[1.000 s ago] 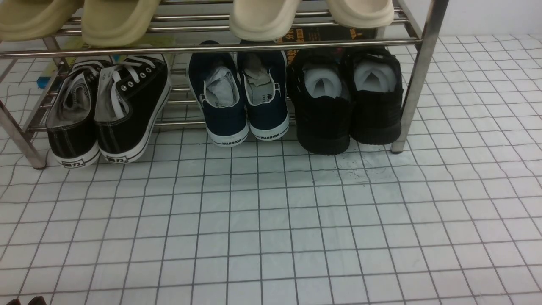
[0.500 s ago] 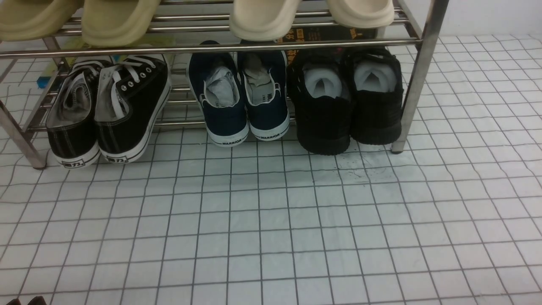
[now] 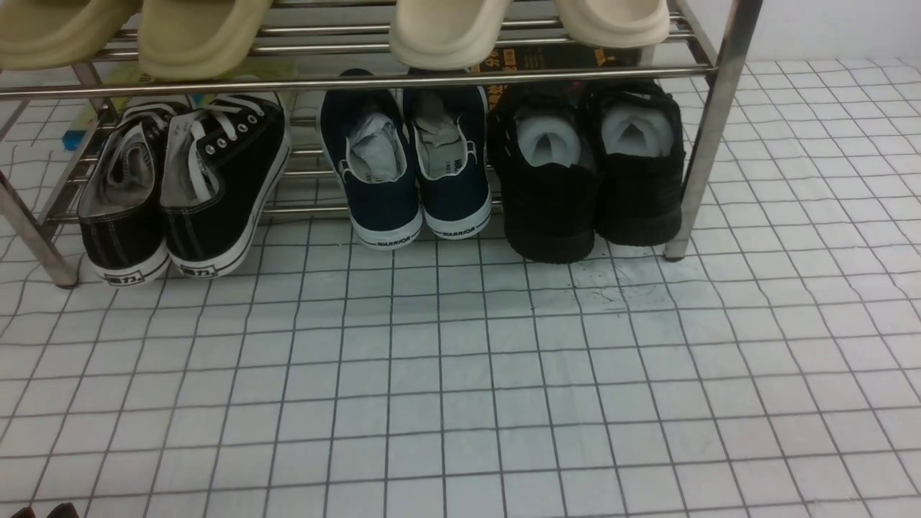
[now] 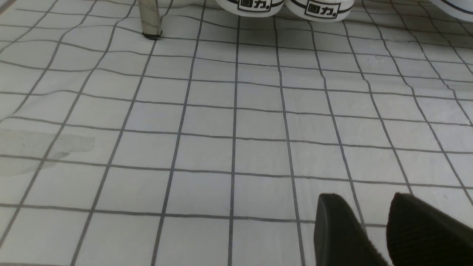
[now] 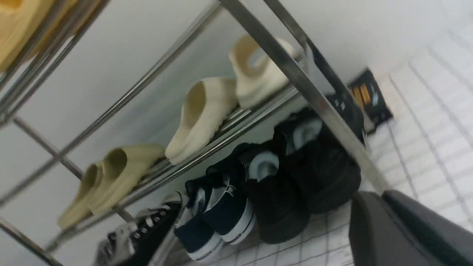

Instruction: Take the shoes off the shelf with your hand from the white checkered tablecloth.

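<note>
The all-black shoes (image 3: 586,173) stand side by side at the right end of the shelf's (image 3: 360,79) lowest tier, heels toward me, with white paper inside. The white checkered tablecloth (image 3: 460,374) covers the surface in front. In the right wrist view my right gripper (image 5: 375,194) is shut on nothing, off to the right of the shoes (image 5: 295,177) and beside the shelf's corner post (image 5: 295,77). My left gripper (image 4: 364,197) hovers low over the tablecloth (image 4: 221,118) with its fingers apart and nothing between them. Its dark tips (image 3: 43,512) show at the front view's bottom left edge.
Black canvas sneakers with white laces (image 3: 187,187) and navy slip-ons (image 3: 410,173) share the lowest tier. Olive slides (image 3: 194,36) and cream slides (image 3: 446,29) sit on the tier above. A steel leg (image 3: 709,144) stands right beside the black shoes. A dark box (image 3: 561,56) lies behind.
</note>
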{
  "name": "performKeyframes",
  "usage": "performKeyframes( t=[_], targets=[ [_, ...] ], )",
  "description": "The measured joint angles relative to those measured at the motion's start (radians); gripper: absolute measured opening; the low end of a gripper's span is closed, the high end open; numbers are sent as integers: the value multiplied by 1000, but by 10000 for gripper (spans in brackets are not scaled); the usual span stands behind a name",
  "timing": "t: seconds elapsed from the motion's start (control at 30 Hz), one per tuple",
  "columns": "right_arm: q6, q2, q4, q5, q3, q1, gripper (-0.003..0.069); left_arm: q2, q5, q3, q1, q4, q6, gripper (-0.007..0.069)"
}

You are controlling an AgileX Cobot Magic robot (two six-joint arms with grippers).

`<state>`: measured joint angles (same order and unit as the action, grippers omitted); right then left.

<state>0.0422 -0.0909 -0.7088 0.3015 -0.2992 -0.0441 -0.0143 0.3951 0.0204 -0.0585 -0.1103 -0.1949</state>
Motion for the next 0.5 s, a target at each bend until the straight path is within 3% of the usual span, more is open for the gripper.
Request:
performKeyframes(
  t=[0.1, 0.2, 0.23, 0.3, 0.5],
  targets=[
    [174, -236, 85, 272, -203, 0, -11, 0, 0, 0, 0, 0, 1, 239],
    [203, -410, 138, 460, -287, 0, -6, 0, 0, 0, 0, 0, 1, 239],
    [226, -584, 160, 577, -353, 0, -3, 0, 0, 0, 0, 0, 1, 239],
    [253, -666, 150, 623, -384, 0, -1, 0, 0, 0, 0, 0, 1, 239],
    [529, -1121, -129, 658, -616, -93, 43, 0, 0, 0, 0, -2, 1, 239]
  ],
)
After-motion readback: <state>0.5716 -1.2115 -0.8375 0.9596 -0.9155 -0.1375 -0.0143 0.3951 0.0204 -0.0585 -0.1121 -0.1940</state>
